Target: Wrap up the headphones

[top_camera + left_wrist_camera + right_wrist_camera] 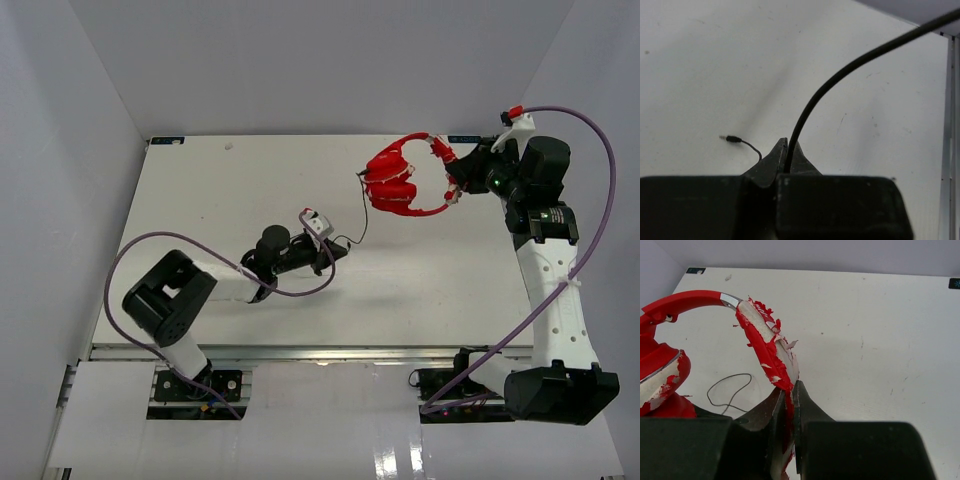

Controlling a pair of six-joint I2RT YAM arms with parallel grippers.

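Over the white table [250, 180], red headphones [395, 185] show flaking padding.

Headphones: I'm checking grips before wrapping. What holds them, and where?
Both hold. The right gripper clamps the headphones at the peeling headband; the left gripper pinches their black cable.

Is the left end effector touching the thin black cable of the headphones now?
Touching. The left wrist view shows the black cable running down into the closed tips of the left end effector, pinched between them with no gap.
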